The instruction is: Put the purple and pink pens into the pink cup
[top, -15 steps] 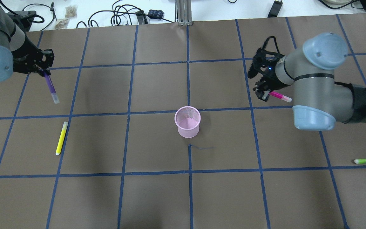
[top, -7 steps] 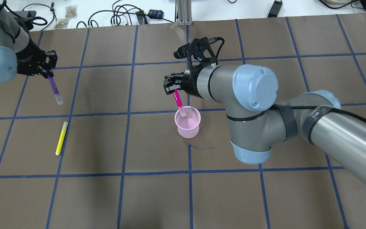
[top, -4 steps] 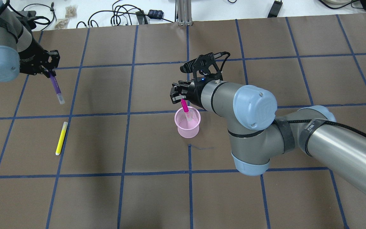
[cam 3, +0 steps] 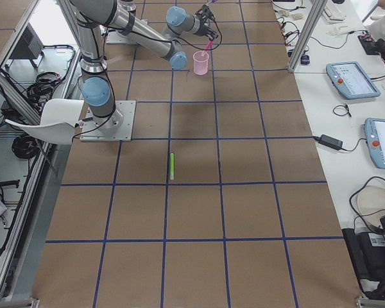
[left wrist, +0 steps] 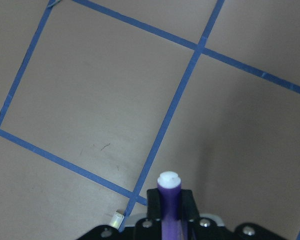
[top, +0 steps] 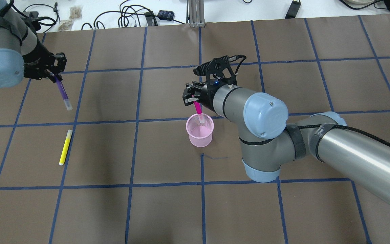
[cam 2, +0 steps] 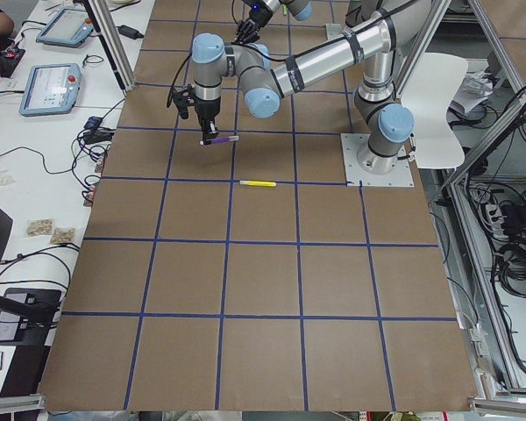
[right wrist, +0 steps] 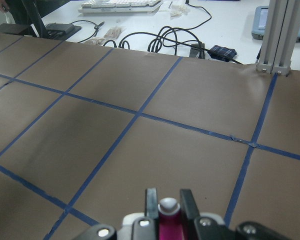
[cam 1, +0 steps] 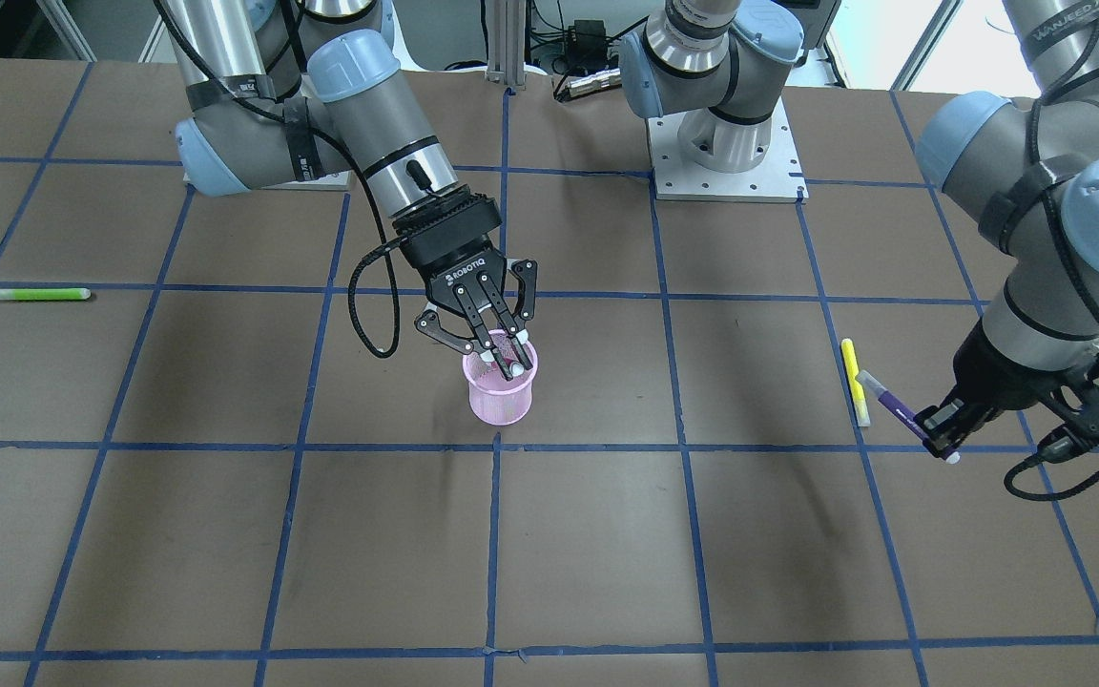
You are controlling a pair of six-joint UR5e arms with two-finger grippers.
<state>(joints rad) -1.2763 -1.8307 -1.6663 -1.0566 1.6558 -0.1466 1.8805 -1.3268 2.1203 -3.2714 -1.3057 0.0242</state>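
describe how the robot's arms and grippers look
The right arm and left arm are silver-grey tubes with pale blue joint caps and black straps. The right gripper and left gripper are black; the right carries white ROBOTIQ lettering. A black cable loops off each wrist.

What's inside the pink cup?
Only the lower end of the pink pen, held by the right gripper, dips into the pink cup. Its bottom is partly hidden by the pen and wall.

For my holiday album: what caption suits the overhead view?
The right pincer holds a pink pen at the mouth of the pink cup; the left pincer holds a purple pen aloft.
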